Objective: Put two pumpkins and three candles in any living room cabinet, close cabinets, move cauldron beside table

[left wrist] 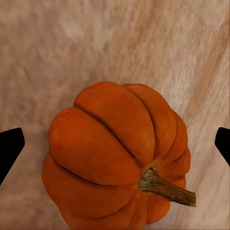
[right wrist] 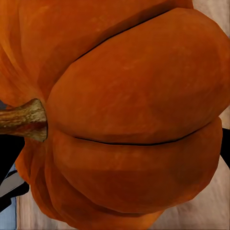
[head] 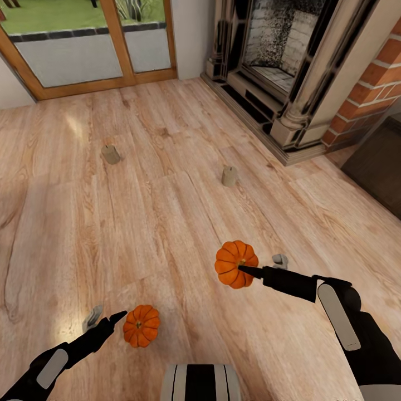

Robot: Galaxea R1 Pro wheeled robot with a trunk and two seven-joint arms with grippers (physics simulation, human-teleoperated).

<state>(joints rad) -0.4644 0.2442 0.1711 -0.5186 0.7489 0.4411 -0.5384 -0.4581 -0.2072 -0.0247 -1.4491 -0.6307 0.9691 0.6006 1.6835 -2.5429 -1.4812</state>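
- Left end effector [head: 108,317]: low over the wood floor [head: 167,211], near the lower left of the head view. One dark finger and one grey finger [head: 92,317] show, spread apart. It holds nothing.
- Left pumpkin [head: 141,326]: on the floor just beside the left fingertips; contact cannot be told from the head view. The left wrist view shows this pumpkin [left wrist: 115,158] lying between two black fingertips at the frame edges, gaps on both sides, its brown stem [left wrist: 167,188] pointing sideways. Its lower part is cut off there.
- Far candle [head: 110,154]: on the floor well beyond the left pumpkin, toward the glass door [head: 83,50]; appears tilted.
- Second candle [head: 229,176]: upright on the floor mid-room, short of the fireplace [head: 278,72].
- Right pumpkin [head: 236,264]: between the fingers of the right end effector [head: 262,265], the dark finger across its front. Whether it is off the floor cannot be told. The right wrist view has this pumpkin [right wrist: 124,120] very close, stem [right wrist: 24,120] sideways, fingers mostly hidden behind it.
- Cabinet [head: 379,167]: a dark brown front at the right edge, beside the brick, cut off by the frame.
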